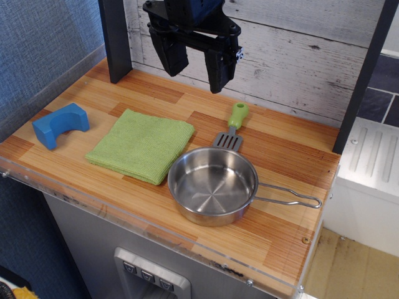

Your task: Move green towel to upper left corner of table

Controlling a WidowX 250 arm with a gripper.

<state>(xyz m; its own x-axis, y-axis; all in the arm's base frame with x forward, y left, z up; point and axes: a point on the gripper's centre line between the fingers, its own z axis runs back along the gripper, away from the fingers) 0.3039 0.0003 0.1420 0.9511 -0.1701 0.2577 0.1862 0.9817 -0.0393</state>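
- Green towel [142, 146], folded flat, lies left of centre on the striped wooden table [283, 159], its right edge just beside a steel pan [213, 185]
- Black gripper [194, 70] hangs above the table's back edge, fingers apart, holding nothing
- Green-handled spatula [232, 128] lies behind the pan
- Blue arch-shaped block [60, 124] sits near the left edge
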